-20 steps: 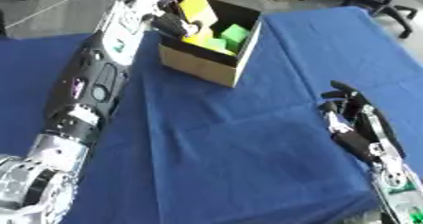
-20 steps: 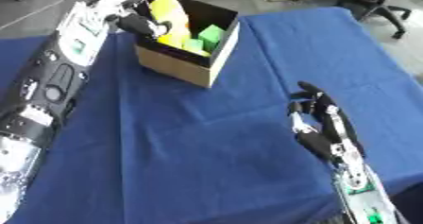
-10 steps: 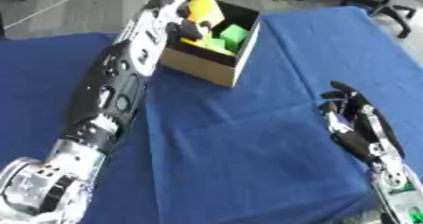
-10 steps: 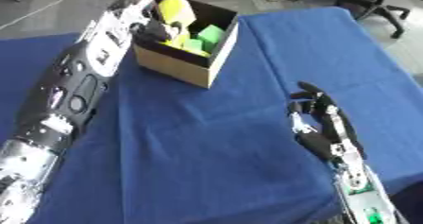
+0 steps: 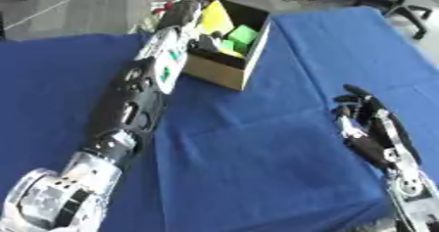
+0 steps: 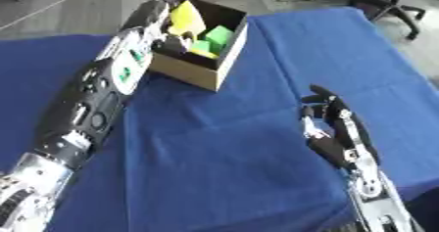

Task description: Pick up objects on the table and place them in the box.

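Box: one open cardboard box [image 5: 225,72] on the cloth
Yellow objects: one large yellow piece [image 6: 186,14] standing in the box; a second yellow bit [image 5: 230,53] low by the near wall (shape unclear)
Green objects: two green blocks [image 5: 243,33] in the box
Hands: two; left hand [image 6: 178,41] at the box, right hand [image 5: 367,123]
Table: one, under blue cloth [image 5: 283,143]
Chairs: one office chair [image 5: 415,1] beyond the table

My left arm [image 5: 137,99] lies across the approach to the box [image 5: 225,69]; blue bench [image 5: 257,152] between it and my right hand [image 5: 373,133] is open.
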You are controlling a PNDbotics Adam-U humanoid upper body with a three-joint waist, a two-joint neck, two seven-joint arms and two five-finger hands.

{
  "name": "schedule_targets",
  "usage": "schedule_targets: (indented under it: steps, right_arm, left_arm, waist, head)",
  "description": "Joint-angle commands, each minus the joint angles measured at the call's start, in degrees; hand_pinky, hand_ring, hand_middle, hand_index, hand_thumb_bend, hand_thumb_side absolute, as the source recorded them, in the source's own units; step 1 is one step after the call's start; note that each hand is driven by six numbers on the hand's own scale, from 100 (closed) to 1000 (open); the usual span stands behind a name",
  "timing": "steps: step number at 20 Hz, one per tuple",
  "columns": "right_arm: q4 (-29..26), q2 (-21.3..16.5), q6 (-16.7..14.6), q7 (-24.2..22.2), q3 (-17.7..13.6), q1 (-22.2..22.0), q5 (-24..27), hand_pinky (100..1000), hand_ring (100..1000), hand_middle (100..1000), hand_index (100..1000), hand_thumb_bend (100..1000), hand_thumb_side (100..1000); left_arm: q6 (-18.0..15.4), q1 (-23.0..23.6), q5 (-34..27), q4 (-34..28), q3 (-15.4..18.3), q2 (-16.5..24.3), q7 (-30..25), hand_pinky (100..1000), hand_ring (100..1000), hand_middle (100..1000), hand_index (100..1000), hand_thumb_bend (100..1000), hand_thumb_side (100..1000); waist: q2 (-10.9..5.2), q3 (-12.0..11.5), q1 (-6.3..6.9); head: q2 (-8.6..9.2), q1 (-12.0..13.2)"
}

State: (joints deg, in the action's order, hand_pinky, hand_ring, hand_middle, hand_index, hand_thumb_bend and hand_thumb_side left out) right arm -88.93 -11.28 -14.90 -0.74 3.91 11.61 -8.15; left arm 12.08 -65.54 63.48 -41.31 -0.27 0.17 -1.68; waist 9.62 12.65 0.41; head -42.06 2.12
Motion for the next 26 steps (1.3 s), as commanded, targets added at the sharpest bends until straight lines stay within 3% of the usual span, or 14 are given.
schedule_targets:
  steps: [1,2,3,6,7,8,12,21,25,26]
  right_arm:
    - [-0.97,-0.42,-0.1,-0.06,-0.05,0.79,-0.04,727,651,692,894,100,308]
    - [-0.97,-0.42,-0.1,-0.06,-0.05,0.79,-0.05,727,651,692,894,100,308]
    - [-0.97,-0.43,-0.09,-0.05,-0.05,0.79,-0.06,727,651,692,894,100,307]
    - [-0.96,-0.44,-0.09,-0.04,-0.06,0.78,-0.07,727,651,692,894,100,307]
    - [-0.95,-0.45,-0.09,-0.04,-0.07,0.78,-0.08,727,651,692,894,100,307]
    - [-0.93,-0.46,-0.08,-0.04,-0.08,0.76,-0.08,727,651,692,894,100,306]
    - [-0.88,-0.49,-0.07,-0.01,-0.1,0.7,-0.1,727,651,692,894,100,307]
    - [-0.86,-0.47,-0.09,0.02,-0.13,0.67,-0.13,727,651,692,894,100,306]
    - [-0.86,-0.46,-0.05,0.09,-0.28,0.56,-0.17,727,650,691,893,100,307]
    - [-0.87,-0.48,-0.03,0.16,-0.38,0.53,-0.18,727,650,691,893,100,308]
  left_arm:
    - [-0.67,-1.09,-0.56,1.26,-0.58,0.02,3.36,768,684,703,885,106,241]
    - [-0.99,-1.08,-0.72,1.84,-0.73,0.0,4.23,782,715,744,906,167,348]
    - [-1.31,-1.08,-0.82,2.31,-0.85,0.0,4.95,788,730,760,914,192,395]
    - [-1.93,-1.1,-0.97,3.17,-0.96,0.0,6.24,788,730,760,914,192,395]
    - [-2.21,-1.13,-0.98,3.13,-0.98,0.02,6.68,849,840,881,992,394,730]
    - [-2.46,-1.13,-0.97,3.0,-0.94,0.08,7.26,867,869,914,1000,456,808]
    - [-2.73,-1.1,-1.23,2.74,-0.73,0.17,10.22,873,884,929,1000,486,871]
    - [-3.12,-1.04,-2.42,3.27,-0.92,0.27,12.13,873,885,930,1000,481,892]
    - [-4.57,-1.37,-5.11,1.47,-1.36,1.54,11.37,869,875,915,1000,422,839]
    - [-5.31,-1.45,-5.97,0.49,-1.66,2.21,10.75,870,874,911,1000,331,789]
  waist:
    - [-0.75,0.11,-0.26]
    - [-0.75,0.11,-0.27]
    - [-0.75,0.1,-0.27]
    - [-0.74,0.09,-0.28]
    - [-0.73,0.08,-0.3]
    - [-0.72,0.06,-0.31]
    - [-0.73,-0.02,-0.33]
    - [-0.76,-0.16,-0.46]
    - [-0.82,-0.45,-0.45]
    - [-0.85,-0.6,-0.44]
  head:
    - [0.77,0.1]
    - [0.77,0.09]
    - [0.77,0.08]
    - [0.77,0.07]
    - [0.76,0.07]
    - [0.74,0.06]
    - [0.75,0.03]
    - [0.76,0.03]
    - [0.88,-0.26]
    - [0.91,-0.49]
